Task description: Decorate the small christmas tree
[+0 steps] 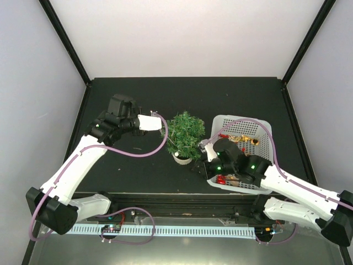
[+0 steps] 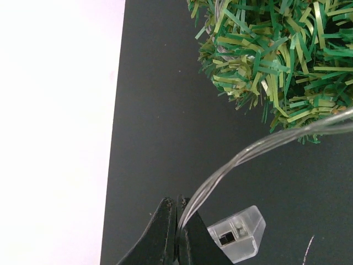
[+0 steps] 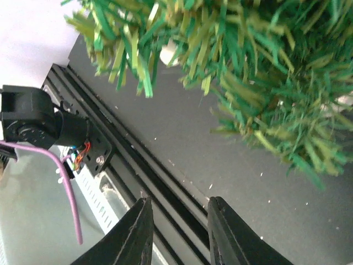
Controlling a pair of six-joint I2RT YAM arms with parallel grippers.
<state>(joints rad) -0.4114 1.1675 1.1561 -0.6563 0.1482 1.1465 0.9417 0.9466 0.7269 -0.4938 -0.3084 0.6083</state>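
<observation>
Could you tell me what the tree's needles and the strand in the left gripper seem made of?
The small christmas tree: needles look like flat-cut plastic strips, matte, green and yellowish. The strand: probably thin translucent-coated wires, glossy, several running together, pinched in the left gripper.

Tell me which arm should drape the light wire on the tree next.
Left. The left jaws are shut on the clear wire, which runs toward the small christmas tree just ahead. The right jaws stand open and empty, between the tree and the white basket.
</observation>
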